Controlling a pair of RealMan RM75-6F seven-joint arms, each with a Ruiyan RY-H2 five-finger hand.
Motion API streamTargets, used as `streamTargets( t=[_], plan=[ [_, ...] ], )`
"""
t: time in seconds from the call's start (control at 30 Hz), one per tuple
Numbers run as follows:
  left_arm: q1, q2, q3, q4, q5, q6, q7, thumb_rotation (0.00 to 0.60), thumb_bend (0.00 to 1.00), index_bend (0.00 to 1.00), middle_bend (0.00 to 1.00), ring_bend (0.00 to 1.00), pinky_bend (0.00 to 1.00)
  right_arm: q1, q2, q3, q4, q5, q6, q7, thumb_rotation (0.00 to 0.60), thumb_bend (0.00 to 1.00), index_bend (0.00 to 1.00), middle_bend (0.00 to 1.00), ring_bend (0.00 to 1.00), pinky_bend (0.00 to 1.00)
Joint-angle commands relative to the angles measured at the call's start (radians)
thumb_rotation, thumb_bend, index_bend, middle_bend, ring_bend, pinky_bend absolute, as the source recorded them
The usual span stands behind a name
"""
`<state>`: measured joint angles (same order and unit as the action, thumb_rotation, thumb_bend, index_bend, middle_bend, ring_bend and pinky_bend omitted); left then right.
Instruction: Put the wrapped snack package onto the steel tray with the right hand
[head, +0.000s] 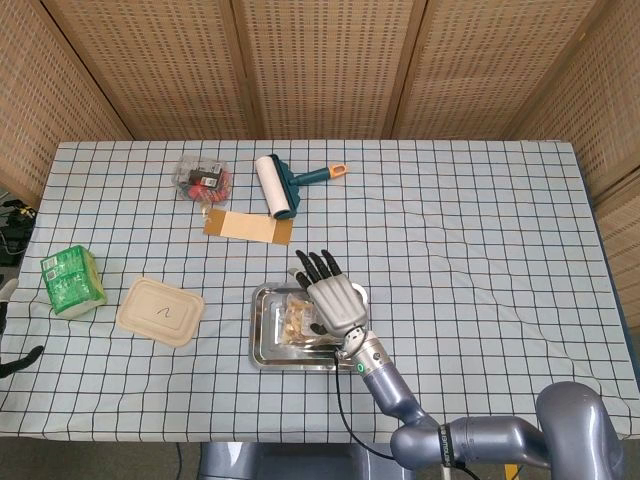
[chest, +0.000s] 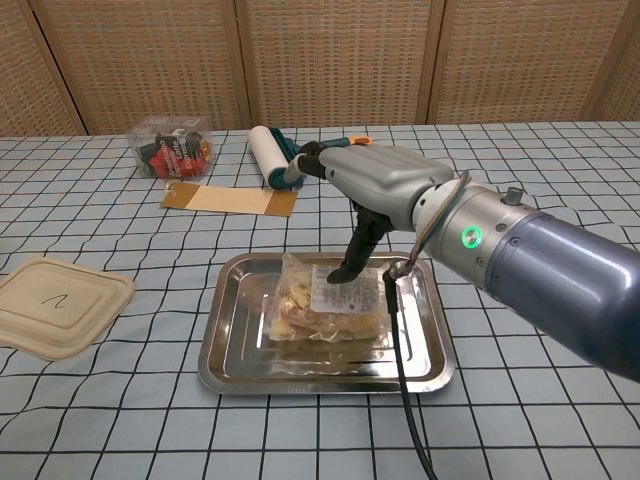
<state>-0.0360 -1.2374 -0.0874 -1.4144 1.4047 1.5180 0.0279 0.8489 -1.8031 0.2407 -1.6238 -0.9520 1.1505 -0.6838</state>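
Observation:
The wrapped snack package (head: 296, 319) (chest: 318, 308), clear film with a white label, lies flat inside the steel tray (head: 262, 347) (chest: 222, 362) at the table's front middle. My right hand (head: 333, 298) (chest: 375, 188) hovers over the tray with its fingers spread and straight, holding nothing. Its thumb points down and its tip is at the package's label; I cannot tell whether it touches. In the head view the hand covers the right part of the package. My left hand shows at the far left edge of the head view.
A lint roller (head: 277, 186) (chest: 272, 152), a brown card (head: 248, 226) (chest: 230, 198) and a clear box of red items (head: 202, 180) (chest: 172, 146) lie behind the tray. A beige lidded container (head: 160, 311) (chest: 55, 305) and a green carton (head: 72, 280) sit to the left.

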Motion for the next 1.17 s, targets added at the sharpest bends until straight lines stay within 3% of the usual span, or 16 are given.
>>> streamTargets(
  t=[0.03, 0.2, 0.3, 0.53, 0.73, 1.17],
  plan=[
    [0.000, 0.001, 0.000, 0.000, 0.000, 0.000, -0.002, 0.600, 0.00, 0.00, 0.00, 0.00, 0.00, 0.008, 0.000, -0.002, -0.036, 0.024, 0.029, -0.066, 0.600, 0.11, 0.13, 0.00, 0.00, 0.00],
    [0.001, 0.002, -0.001, 0.001, 0.000, 0.002, -0.006, 0.600, 0.00, 0.00, 0.00, 0.00, 0.00, -0.004, 0.032, -0.011, -0.068, 0.027, 0.084, -0.133, 0.600, 0.11, 0.13, 0.00, 0.00, 0.00],
    [0.000, 0.000, 0.000, 0.003, -0.004, -0.005, -0.002, 0.600, 0.00, 0.00, 0.00, 0.00, 0.00, -0.050, 0.117, -0.051, -0.086, -0.060, 0.147, -0.124, 0.600, 0.11, 0.13, 0.00, 0.00, 0.00],
    [0.000, -0.008, 0.002, 0.006, 0.001, 0.000, 0.013, 0.600, 0.00, 0.00, 0.00, 0.00, 0.00, -0.221, 0.278, -0.199, 0.000, -0.339, 0.310, 0.107, 0.600, 0.11, 0.13, 0.00, 0.00, 0.00],
    [0.010, -0.012, 0.007, 0.002, 0.016, 0.026, 0.024, 0.600, 0.00, 0.00, 0.00, 0.00, 0.00, -0.367, 0.339, -0.292, 0.153, -0.442, 0.409, 0.309, 0.600, 0.11, 0.11, 0.00, 0.00, 0.00],
    [0.023, -0.016, 0.019, 0.007, 0.039, 0.052, 0.035, 0.600, 0.00, 0.00, 0.00, 0.00, 0.00, -0.529, 0.365, -0.322, 0.294, -0.489, 0.455, 0.511, 0.600, 0.11, 0.08, 0.00, 0.00, 0.00]
  ],
)
